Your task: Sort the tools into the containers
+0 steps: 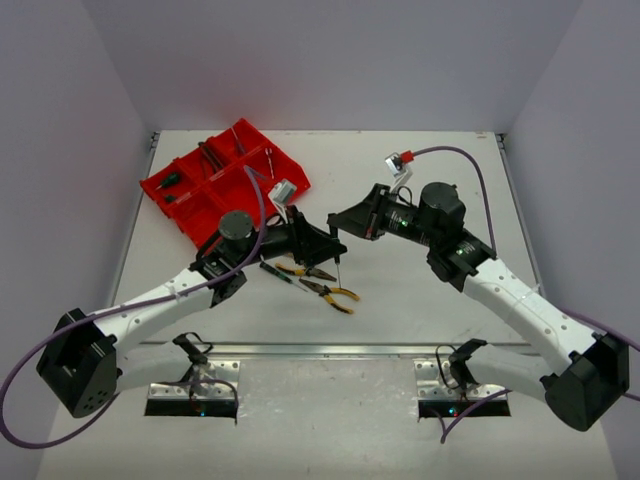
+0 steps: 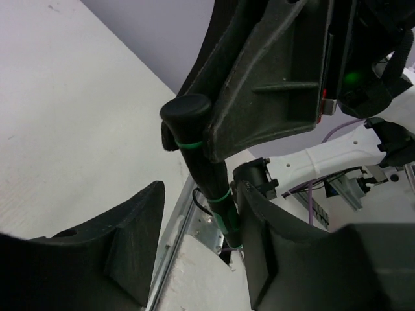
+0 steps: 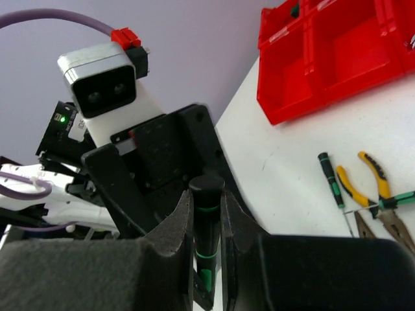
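The right gripper (image 3: pixel 206 207) is clamped on the black, green-ringed handle of a screwdriver (image 3: pixel 207 227), gripping it just below its cap. The left gripper (image 2: pixel 202 184) faces it from the left, its jaws apart around the same handle. One finger (image 2: pixel 259 220) is against the handle and the other (image 2: pixel 130 240) stands off with a gap, so the left gripper has no grip on it. The two grippers meet above the middle of the table (image 1: pixel 400 300).

Directly below them, on the near side, lie pliers (image 1: pixel 306 270) with yellow handles, and a second pliers (image 1: pixel 338 294) lies just nearer and to the right. A loose screwdriver (image 1: pixel 275 272), green and black, lies just left of them. The red tray (image 1: pixel 190 205) sits well apart at the far left, behind the left arm.

Only the top view shows the held screwdriver's thin shaft hanging down towards the pliers, and tools lying in several tray compartments. Both wrist views show the gap at the left jaws. The right wrist view shows the clamp close up. In it the body of the left gripper blocks the scene to the left, and the tray corner, loose screwdriver and pliers show to the right.
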### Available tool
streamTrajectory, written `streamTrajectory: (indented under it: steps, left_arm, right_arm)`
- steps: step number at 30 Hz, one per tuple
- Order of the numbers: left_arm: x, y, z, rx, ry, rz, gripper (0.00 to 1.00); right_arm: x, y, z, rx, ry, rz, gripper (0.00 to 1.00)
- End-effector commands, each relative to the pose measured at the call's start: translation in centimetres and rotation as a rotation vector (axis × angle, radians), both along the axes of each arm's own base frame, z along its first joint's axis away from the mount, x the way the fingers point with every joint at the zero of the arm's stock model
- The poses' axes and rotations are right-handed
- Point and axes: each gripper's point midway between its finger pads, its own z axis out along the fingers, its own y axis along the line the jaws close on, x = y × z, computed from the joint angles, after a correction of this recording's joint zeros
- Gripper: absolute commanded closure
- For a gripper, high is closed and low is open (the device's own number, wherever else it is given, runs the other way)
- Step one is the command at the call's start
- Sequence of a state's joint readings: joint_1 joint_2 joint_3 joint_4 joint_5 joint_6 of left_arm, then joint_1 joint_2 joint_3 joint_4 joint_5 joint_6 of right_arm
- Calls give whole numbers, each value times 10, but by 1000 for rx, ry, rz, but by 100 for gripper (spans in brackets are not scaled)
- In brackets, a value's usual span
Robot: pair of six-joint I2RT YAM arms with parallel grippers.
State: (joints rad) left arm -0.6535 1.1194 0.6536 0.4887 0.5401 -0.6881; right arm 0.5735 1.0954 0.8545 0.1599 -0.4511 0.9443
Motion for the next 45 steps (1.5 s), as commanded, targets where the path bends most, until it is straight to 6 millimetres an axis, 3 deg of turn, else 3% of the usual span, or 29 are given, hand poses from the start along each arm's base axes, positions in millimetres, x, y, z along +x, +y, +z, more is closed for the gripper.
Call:
streamTrajectory:
  steps: [1,4,6,7,9,10,11,14,16,19,20,21,22,23,25,29,35,39,44,45]
  left_arm:
    - [8,-9,46,-103,-104,12,76]
    - [20,-8,47,-91,-92,73,100]
    - [28,-6,42,-67,-72,116,100]
    - [39,-2,38,-35,-54,175,100]
    - [62,12,27,47,-6,323,100]
    - [72,20,21,86,15,391,100]
    - [88,34,20,119,31,503,100]
    - [122,88,-8,262,125,743,100]
    - [142,136,-21,355,174,907,100]
    - [170,200,-41,511,214,1125,100]
    - [181,212,-30,527,202,1187,100]
    - [189,223,-31,572,200,1235,100]
    - [196,249,-44,692,209,1368,100]
    - [206,259,-34,724,181,1418,100]
    - [228,278,-39,781,171,1471,100]
    - [262,301,-51,865,126,1533,100]
    - [297,304,-71,973,19,1451,100]
    - [303,299,-90,947,38,1406,100]
    - [302,284,-137,882,139,1346,100]
    - [301,284,-141,877,152,1347,95]
  right_arm:
    - [-4,4,29,89,-57,25,100]
    - [-4,3,31,87,-65,26,100]
    - [-4,3,32,83,-71,23,98]
    - [-2,2,31,63,-69,11,81]
    - [5,-5,24,-10,-43,-34,15]
    - [18,-14,20,-66,-53,-116,4]
    - [25,-25,13,-144,-25,-183,1]
    - [41,-61,-3,-340,-24,-357,1]
    - [46,-83,-12,-417,-16,-451,1]
    - [38,-96,-19,-452,-43,-475,1]
    - [36,-99,-20,-465,-56,-475,1]
    - [35,-101,-21,-470,-65,-476,1]
    - [33,-105,-25,-483,-71,-486,1]
    - [32,-108,-28,-496,-80,-487,1]
    - [29,-111,-33,-518,-93,-477,1]
    - [21,-109,-39,-538,-124,-423,1]
    - [11,-113,-31,-529,-180,-400,1]
    - [10,-115,-33,-538,-187,-406,1]
    - [12,-113,-46,-556,-153,-396,1]
    - [13,-112,-48,-559,-146,-394,1]
